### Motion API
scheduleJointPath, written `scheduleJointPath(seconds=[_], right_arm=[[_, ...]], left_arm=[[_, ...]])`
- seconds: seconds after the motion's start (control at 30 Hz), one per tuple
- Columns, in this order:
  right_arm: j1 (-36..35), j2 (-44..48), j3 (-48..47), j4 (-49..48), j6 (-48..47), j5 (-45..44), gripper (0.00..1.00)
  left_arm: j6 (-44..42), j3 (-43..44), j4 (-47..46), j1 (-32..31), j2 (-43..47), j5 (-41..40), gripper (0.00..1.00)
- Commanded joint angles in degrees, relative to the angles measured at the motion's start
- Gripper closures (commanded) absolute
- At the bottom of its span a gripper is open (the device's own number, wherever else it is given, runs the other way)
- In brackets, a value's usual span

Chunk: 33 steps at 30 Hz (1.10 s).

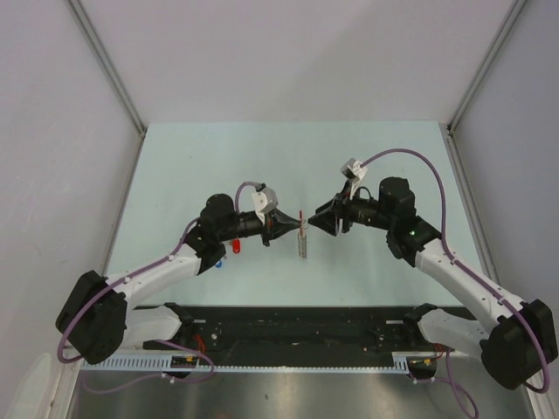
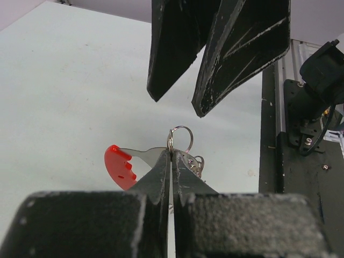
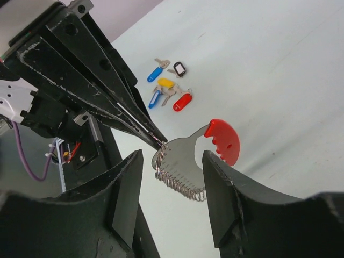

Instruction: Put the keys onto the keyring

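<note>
Left gripper (image 2: 172,155) clamps keyring (image 3: 185,153); right gripper (image 2: 178,105) part open, empty, just beside it

A flattish keyring (image 3: 185,153) is formed of glossy red plastic and smooth silvery metal. Small keys (image 3: 167,88) are headed in shiny coloured plastic, and the pale-green worktop (image 3: 279,59) is finished matt and smooth.
</note>
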<state>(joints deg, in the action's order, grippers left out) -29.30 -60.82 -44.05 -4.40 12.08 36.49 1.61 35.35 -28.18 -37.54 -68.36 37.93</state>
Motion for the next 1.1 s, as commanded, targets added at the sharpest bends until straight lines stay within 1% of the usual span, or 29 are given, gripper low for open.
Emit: scheduleJointPath(seconds=[0.0, 0.27, 0.53, 0.57, 0.63, 0.67, 0.87, 1.07], right_arm=[[-0.6, -1.6, -2.0, -0.3, 3.4, 2.4, 0.49], [-1.4, -3.8, -2.0, -1.2, 3.4, 3.6, 0.62], [-2.4, -5.3, -2.0, -2.9, 3.4, 4.8, 0.71], [-2.6, -5.3, -2.0, -2.9, 3.3, 4.8, 0.75], [-2.5, -5.1, -2.0, -2.5, 2.9, 4.8, 0.81], [-2.4, -4.9, -1.9, -2.5, 2.6, 4.7, 0.86], [-2.2, -2.0, -2.0, 0.2, -1.4, 2.9, 1.0], [-2.3, 0.3, -2.0, 3.9, -8.0, 1.7, 1.0]], left_arm=[[0.7, 2.3, -1.2, -0.3, 2.3, -1.4, 1.0], [0.3, 3.0, 0.0, -0.3, 2.3, -1.8, 1.0], [0.7, 3.3, 0.1, -0.3, 2.1, -1.8, 1.0], [0.9, 3.3, 0.1, -0.3, 2.2, -1.9, 1.0], [1.5, 3.4, 0.0, -0.3, 2.4, -1.9, 1.0], [1.8, 3.2, 0.0, -0.3, 2.4, -2.5, 1.0], [6.3, 2.0, -0.6, 0.7, 3.1, -6.1, 1.0], [9.9, 1.6, -0.1, 2.3, 3.8, -7.4, 1.0]])
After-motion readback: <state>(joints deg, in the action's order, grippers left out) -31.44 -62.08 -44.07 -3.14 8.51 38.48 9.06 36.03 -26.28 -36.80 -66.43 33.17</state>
